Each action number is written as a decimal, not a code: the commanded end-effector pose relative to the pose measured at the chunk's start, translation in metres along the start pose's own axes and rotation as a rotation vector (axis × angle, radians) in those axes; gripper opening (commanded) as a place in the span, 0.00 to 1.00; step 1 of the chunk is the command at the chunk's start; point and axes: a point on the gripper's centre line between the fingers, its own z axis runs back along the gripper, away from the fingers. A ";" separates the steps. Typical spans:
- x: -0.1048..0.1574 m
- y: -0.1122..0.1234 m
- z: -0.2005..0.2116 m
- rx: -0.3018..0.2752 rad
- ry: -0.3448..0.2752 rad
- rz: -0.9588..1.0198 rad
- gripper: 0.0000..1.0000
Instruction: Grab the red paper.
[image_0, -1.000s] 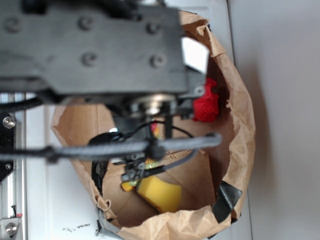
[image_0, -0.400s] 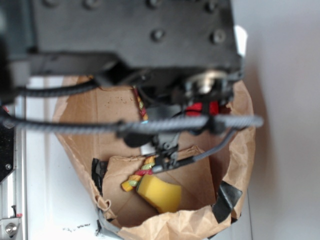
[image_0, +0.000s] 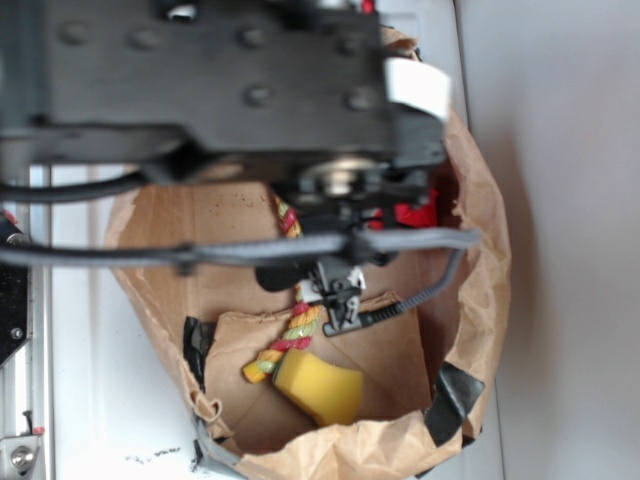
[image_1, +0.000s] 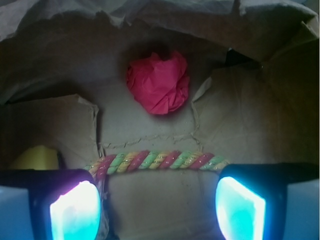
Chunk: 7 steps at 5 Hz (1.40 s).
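A brown paper bag (image_0: 480, 240) with a torn, rolled-down rim lies open on a pale white surface (image_0: 90, 400), a plain light wall to one side. Its inside is lined with creased brown paper flaps, and black tape (image_0: 452, 395) patches the rim at the near edge.

The red paper (image_1: 159, 82) is a bright red crumpled ball, full of sharp folds, resting on the bag floor close to the far wall. In the exterior view only a sliver of it (image_0: 412, 213) shows past the arm's black body.

Between the ball and the gripper (image_1: 157, 205) a twisted rope (image_1: 157, 161) of red, yellow and green strands lies crosswise on the bag floor. A yellow sponge block (image_0: 318, 385) sits at one end of the rope, near the bag's side. The gripper's two glowing fingers (image_1: 75, 210) are spread wide apart with nothing between them, on the near side of the rope and well apart from the ball. The arm (image_0: 220, 90) and its cables hide much of the bag's far half in the exterior view
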 end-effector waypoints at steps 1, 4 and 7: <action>0.018 0.003 -0.009 -0.005 -0.100 -0.015 1.00; 0.050 0.002 -0.045 -0.020 -0.087 0.000 1.00; 0.060 0.018 -0.072 0.071 -0.062 -0.005 1.00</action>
